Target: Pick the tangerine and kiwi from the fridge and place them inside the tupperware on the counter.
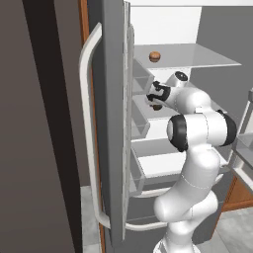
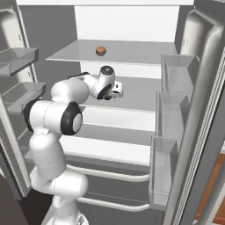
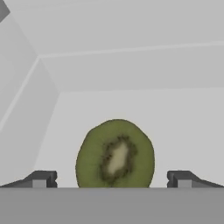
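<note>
Reaching into the open fridge [image 2: 132, 26], the gripper [image 3: 111, 178] sits at a middle shelf [image 2: 136, 94] with its fingers [image 3: 41, 178] spread wide and nothing between them gripped. Hand view: kiwi [image 3: 115, 154], showing a green cut face with a pale core, lies centred between the two tips, clear gap on each side, not touching either. It rests on the see-through shelf. Tangerine [image 2: 101, 51] sits alone on the shelf above, well apart from the gripper.
</note>
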